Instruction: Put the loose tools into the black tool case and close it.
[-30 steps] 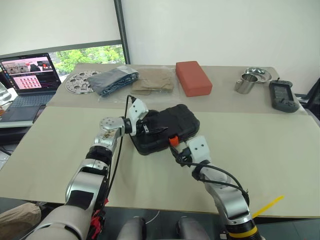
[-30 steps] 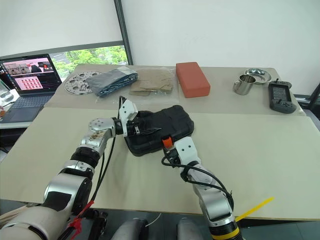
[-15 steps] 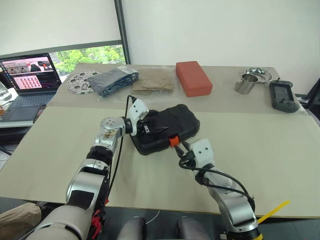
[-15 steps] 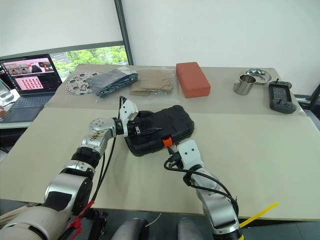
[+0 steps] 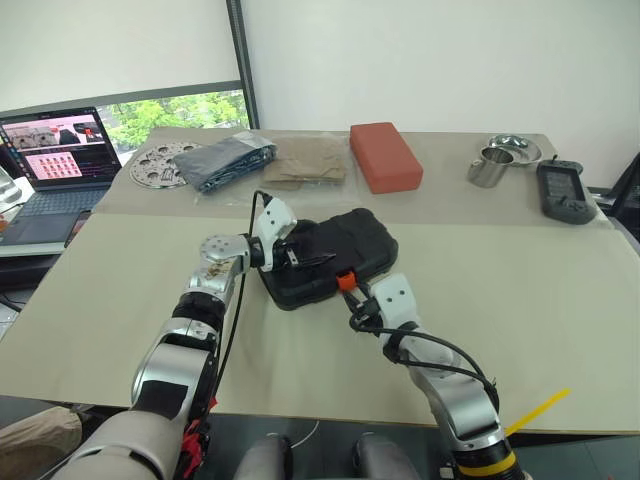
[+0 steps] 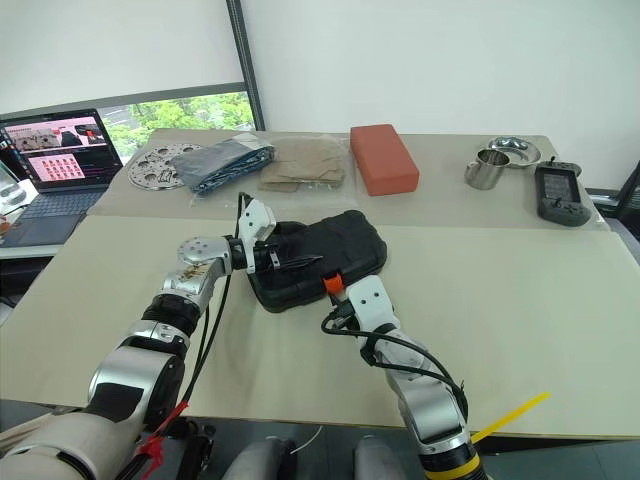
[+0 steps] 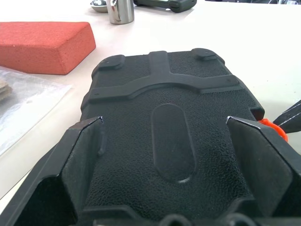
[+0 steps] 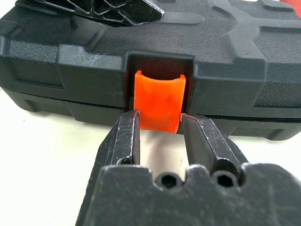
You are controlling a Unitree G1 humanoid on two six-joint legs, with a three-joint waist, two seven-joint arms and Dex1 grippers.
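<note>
The tool case (image 5: 330,255) is black with a pebbled texture and a bright orange latch (image 8: 158,106). The worktop (image 5: 520,290) is pale beige, the brick-like block (image 5: 386,156) dull red-orange, and the cup (image 5: 488,166) shiny silver.

No legible text, label, brand, number or sign is present. The laptop (image 5: 55,165) at the far left displays a pink-and-white screen whose content is too small to read. The handheld device (image 5: 566,190) at the far right of the bench (image 5: 560,290) shows no readable marking. The black tool case (image 7: 164,136) carries only moulded ribs and an oval recess on its lid, without lettering, and its orange latch (image 8: 158,106) is plain
</note>
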